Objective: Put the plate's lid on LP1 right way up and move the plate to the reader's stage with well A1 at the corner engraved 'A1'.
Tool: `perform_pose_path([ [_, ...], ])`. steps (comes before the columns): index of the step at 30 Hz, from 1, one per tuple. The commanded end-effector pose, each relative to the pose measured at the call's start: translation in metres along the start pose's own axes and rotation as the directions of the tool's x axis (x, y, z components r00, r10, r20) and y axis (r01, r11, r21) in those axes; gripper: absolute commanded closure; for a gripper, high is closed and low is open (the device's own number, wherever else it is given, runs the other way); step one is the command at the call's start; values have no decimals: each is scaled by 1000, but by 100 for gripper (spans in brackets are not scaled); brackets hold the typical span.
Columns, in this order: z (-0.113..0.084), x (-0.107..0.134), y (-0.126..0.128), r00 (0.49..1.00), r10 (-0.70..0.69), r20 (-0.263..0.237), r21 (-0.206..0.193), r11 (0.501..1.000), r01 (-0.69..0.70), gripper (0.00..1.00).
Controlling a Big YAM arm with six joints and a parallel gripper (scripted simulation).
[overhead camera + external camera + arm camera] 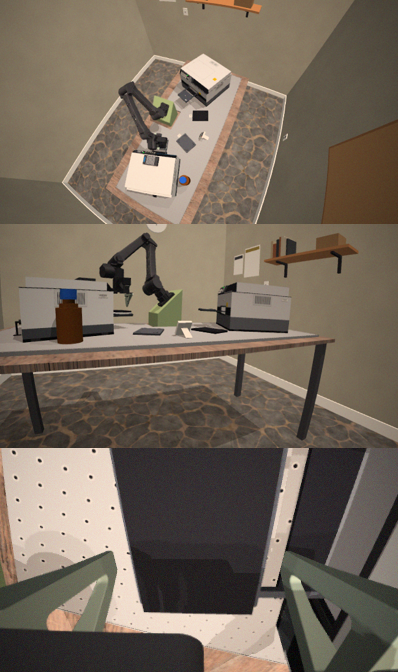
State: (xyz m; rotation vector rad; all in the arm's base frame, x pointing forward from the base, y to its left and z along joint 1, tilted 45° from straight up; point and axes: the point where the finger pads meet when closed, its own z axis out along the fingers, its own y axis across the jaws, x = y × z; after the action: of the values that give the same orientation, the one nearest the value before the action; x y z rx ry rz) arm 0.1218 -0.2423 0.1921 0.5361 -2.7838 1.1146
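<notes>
Two-fingered, with hand (162,142) (128,300) (198,560) spread above the dark lid (122,311) (200,513) near the bench's (214,153) (183,350) (240,658) long edge, presumably to straddle it.

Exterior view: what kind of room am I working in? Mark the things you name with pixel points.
Probably a laboratory, or a mock-up of one: two boxy benchtop instruments (203,71) (260,313) with barcode labels, a blue-capped brown bottle (184,180) (69,323), and a bench-mounted arm (133,114) (150,261).
</notes>
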Motion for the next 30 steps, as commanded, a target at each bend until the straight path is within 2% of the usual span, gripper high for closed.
perform_pose_path([
  [1, 2, 0, -2, 1000, -15, -2, 5, 1000, 15, 0],
  [6, -5, -1, -9, 1000, 0, 14, 26, 1000, 0, 0],
  [8, -3, 1, -11, 1000, 5, 10, 31, 999, -5, 0],
  [12, 5, 2, -6, 1000, -5, 1, 11, 1000, 5, 0],
  [19, 8, -2, -2, 1000, -15, 9, 5, 1000, 15, 0],
  [24, -1, 3, -10, 1000, 15, 6, 25, 1000, -15, 0],
  [30, -5, 3, -17, 1000, 26, 10, 29, 999, -27, 0],
])
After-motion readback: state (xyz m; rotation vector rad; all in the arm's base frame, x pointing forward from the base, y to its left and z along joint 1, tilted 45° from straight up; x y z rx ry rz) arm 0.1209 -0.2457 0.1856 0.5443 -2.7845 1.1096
